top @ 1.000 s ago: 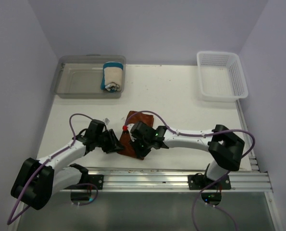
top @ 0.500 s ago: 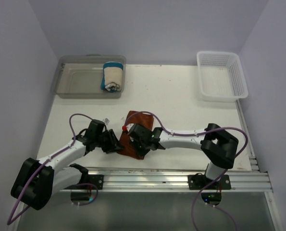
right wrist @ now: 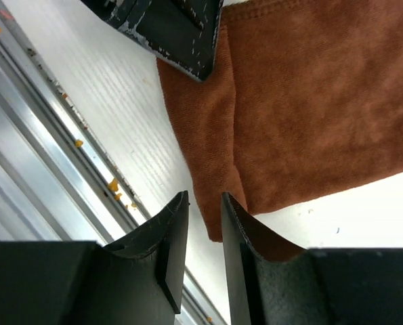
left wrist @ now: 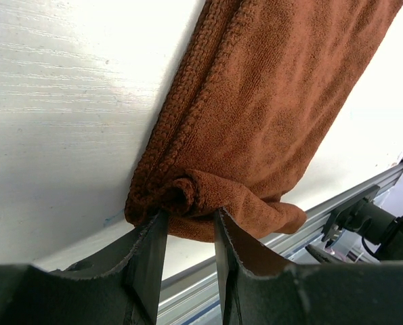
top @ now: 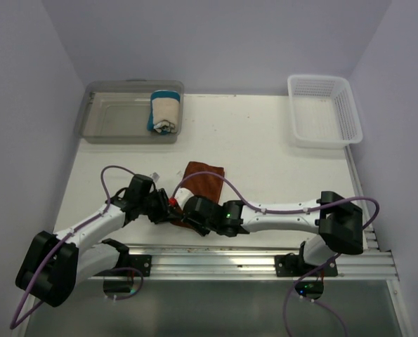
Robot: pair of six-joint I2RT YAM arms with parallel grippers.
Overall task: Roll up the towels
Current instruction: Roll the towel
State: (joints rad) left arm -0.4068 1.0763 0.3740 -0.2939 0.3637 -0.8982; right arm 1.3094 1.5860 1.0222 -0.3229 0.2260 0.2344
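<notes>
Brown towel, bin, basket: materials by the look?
Brown towel: likely microfibre or terry, matte; short fuzzy pile, soft folds. Bin: clear plastic, slightly glossy; the floor shows through its walls. Basket: white plastic, probably moulded; regular open mesh.

light: bright, even, overhead | shadows: soft, faint on table (top: 279, 147) | glare: table blown white, left wrist view, right side | focus: rust-brown towel (left wrist: 276, 101) nap crisp; left tool (left wrist: 187, 218), right tool (right wrist: 204, 198) fingers blurred, dark
</notes>
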